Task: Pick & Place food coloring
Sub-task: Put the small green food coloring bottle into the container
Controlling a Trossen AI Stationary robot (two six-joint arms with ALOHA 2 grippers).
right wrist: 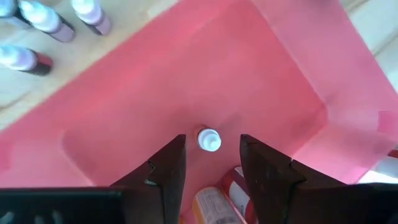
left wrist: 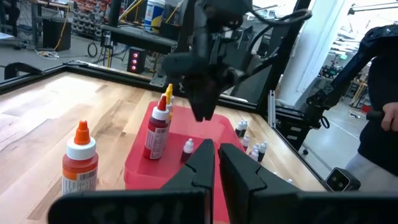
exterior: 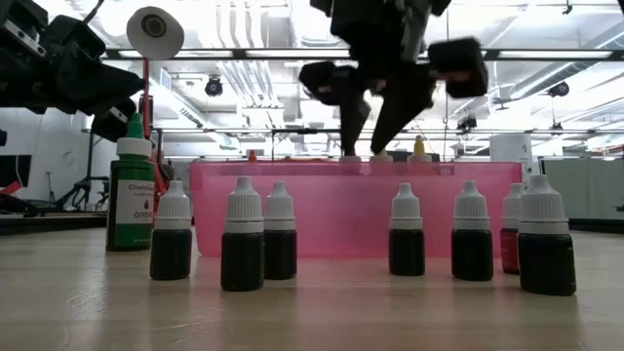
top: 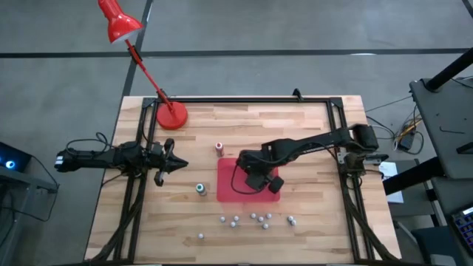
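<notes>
A: Left pincer [top: 179, 164] waits shut, empty, over the tabletop [top: 310, 222]. Green bottle [top: 200, 189] and orange bottle [top: 219, 148] stand outside the pink bin [top: 225, 191].

B: Right pincer [right wrist: 210, 163] hangs half-open over a small capped bottle [right wrist: 209, 139] in the bin, gripping nothing. Descending off-centre, it could topple the neighbouring bottles.

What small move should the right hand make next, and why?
Probably lift straight up out of the pink bin. The right hand hangs open over the bin floor, and a small white-capped bottle stands there free between its fingers, apparently released. More small bottles wait on the table outside.
</notes>
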